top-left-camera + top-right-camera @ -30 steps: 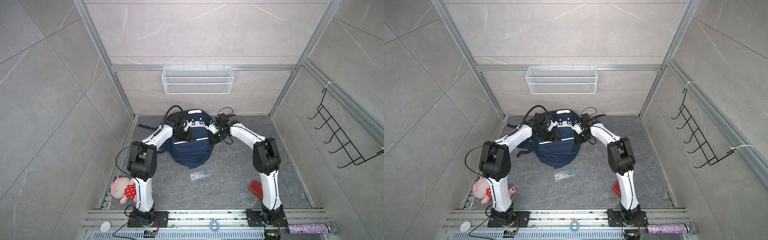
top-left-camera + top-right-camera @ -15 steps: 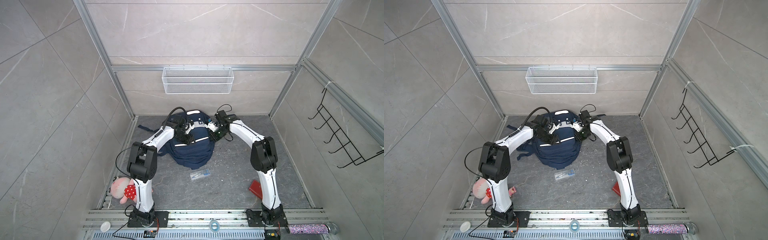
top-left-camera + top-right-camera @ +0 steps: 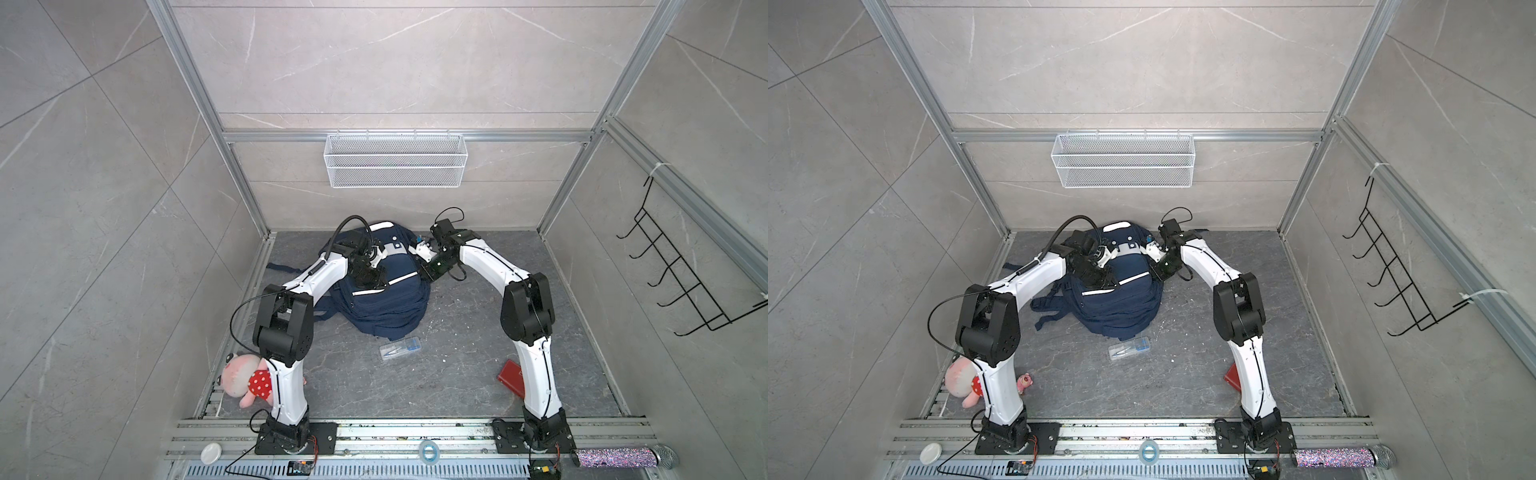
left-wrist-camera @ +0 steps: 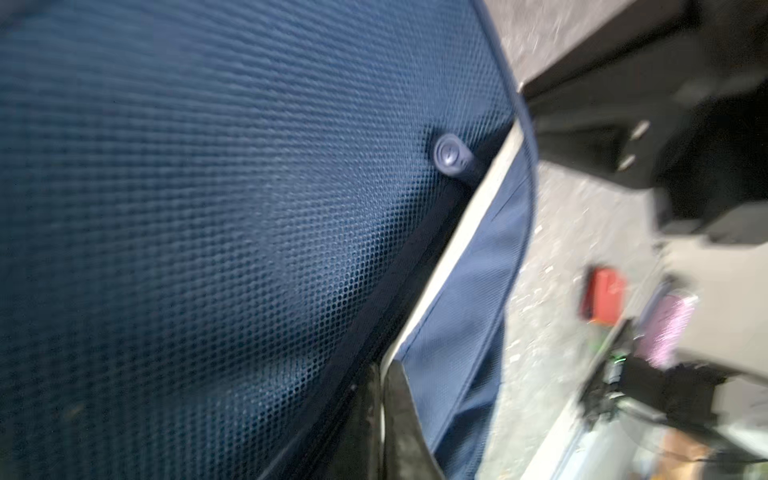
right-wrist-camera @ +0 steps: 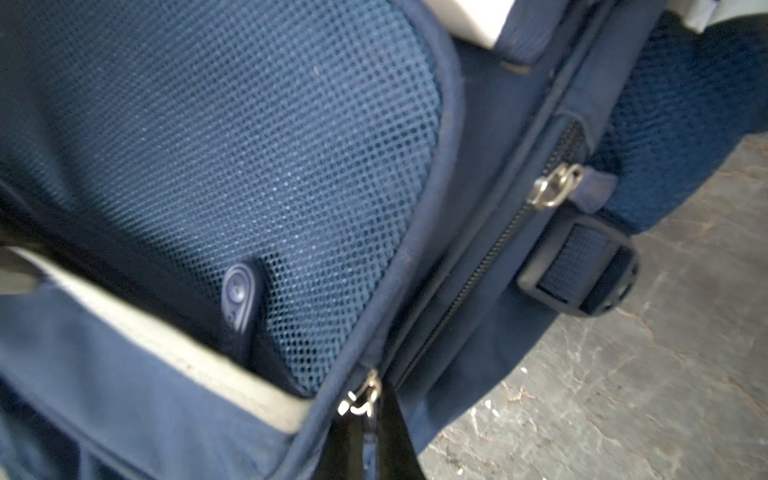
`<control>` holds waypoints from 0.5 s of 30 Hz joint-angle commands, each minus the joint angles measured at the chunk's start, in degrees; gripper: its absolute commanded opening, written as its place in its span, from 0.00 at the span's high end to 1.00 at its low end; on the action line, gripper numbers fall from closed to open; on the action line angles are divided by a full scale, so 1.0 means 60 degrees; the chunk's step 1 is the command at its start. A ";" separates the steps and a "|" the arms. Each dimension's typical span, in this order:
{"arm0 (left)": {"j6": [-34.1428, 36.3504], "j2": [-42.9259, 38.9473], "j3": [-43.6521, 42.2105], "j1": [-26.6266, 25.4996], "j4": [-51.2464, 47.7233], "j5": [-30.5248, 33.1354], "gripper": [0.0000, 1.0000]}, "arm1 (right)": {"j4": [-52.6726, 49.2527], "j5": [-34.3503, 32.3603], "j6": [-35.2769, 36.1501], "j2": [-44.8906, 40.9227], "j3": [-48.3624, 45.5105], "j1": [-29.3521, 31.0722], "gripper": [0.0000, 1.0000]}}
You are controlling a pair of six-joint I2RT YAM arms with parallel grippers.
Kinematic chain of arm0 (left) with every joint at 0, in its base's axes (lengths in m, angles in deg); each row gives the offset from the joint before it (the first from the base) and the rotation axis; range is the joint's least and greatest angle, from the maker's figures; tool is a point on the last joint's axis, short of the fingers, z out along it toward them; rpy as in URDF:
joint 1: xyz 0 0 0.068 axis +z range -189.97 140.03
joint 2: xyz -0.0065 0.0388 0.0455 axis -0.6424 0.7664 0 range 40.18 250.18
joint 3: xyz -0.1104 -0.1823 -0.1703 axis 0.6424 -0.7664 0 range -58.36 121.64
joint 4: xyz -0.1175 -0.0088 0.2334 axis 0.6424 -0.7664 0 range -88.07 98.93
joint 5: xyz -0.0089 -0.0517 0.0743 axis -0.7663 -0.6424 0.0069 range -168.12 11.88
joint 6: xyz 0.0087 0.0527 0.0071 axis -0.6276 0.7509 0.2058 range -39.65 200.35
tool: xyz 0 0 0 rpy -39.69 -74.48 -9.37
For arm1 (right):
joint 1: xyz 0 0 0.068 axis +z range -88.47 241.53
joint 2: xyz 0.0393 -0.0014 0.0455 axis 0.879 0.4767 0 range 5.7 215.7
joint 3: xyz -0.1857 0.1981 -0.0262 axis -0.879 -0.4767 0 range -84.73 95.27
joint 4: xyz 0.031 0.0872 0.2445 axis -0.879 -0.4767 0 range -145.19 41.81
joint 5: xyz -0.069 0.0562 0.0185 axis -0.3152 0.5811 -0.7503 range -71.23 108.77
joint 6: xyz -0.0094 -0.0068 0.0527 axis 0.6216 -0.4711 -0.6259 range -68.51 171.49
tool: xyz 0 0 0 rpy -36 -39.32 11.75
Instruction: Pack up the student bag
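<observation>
Bag (image 3: 386,305) down flat on the floor (image 3: 457,374), centre-back, close to the rear wall (image 3: 395,208) in both top views. Long axis ran straight from that wall toward the front rail (image 3: 415,432): the end with the curved white band (image 3: 381,226) pointed at the wall, the fat rounded end pointed at the rail, and the straps (image 3: 1050,309) spilled out to the left. Up at the far half, the left gripper (image 4: 380,374) was clamped tight on the pocket's white trim (image 4: 457,249), a sliver of white showing between its fingers (image 4: 403,424), with the mesh panel (image 4: 208,208) right alongside. Over on the bag's right edge, the right gripper (image 5: 368,415) had its fingers (image 5: 397,440) pinched on a metal zip pull (image 5: 362,398); a second pull (image 5: 557,187) and a buckle (image 5: 582,270) sat further along that side. And a clear case (image 3: 400,348) lay just off the near end, not touching. Beside the right arm (image 3: 536,374) lay a red book (image 3: 510,376); against the left arm (image 3: 286,386), a plush toy (image 3: 245,376).
</observation>
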 commanded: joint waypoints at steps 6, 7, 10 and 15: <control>-0.3560 -0.0858 0.0079 0.0892 0.3388 -0.1192 1.00 | 0.0578 -0.0665 0.0116 -0.1465 -0.1902 0.0278 1.00; -0.3783 -0.0866 0.0085 0.0890 0.3558 -0.1198 1.00 | 0.0616 -0.0744 0.0182 -0.1576 -0.2048 0.0346 1.00; -0.4448 -0.0848 -0.0076 0.0889 0.4135 -0.1171 1.00 | 0.0855 -0.0787 0.0225 -0.2068 -0.2512 0.0552 1.00; -0.4792 -0.0776 -0.0141 0.0876 0.4328 -0.1149 1.00 | 0.1220 -0.0825 -0.0063 -0.2815 -0.3230 0.1191 1.00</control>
